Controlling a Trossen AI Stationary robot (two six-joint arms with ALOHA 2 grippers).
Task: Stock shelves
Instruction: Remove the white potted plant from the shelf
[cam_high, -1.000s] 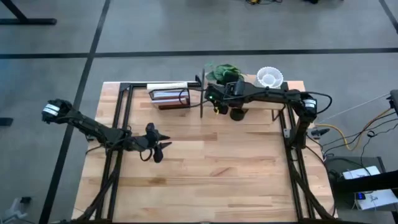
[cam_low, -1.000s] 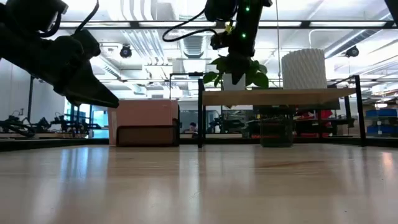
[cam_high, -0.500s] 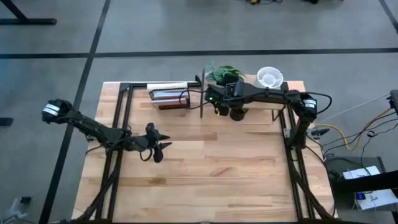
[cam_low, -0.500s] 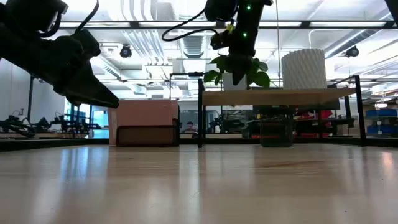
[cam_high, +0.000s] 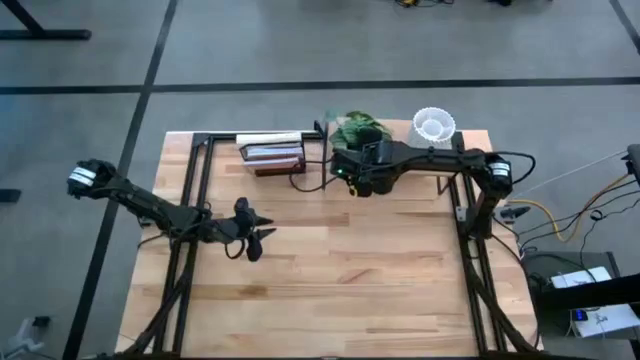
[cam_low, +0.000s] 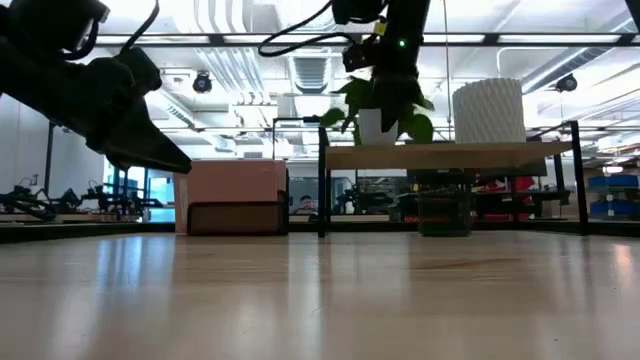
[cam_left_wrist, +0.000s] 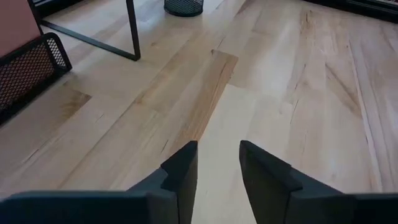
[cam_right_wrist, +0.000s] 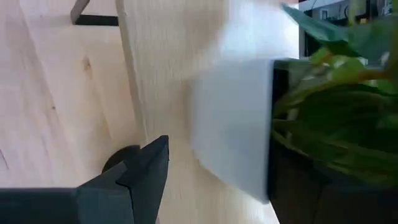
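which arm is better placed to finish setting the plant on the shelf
Right. Its tool is already at the plant, over the shelf board. The left tool hangs open over bare table, well away from the shelf.

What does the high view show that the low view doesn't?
Only the high view shows both arms whole and the left claw hanging over the bare light-wood tabletop. Only the low view shows the small white pot of the green leafy plant above the shelf's pale wooden board. Both show the white ribbed vase and the right claw at the plant.
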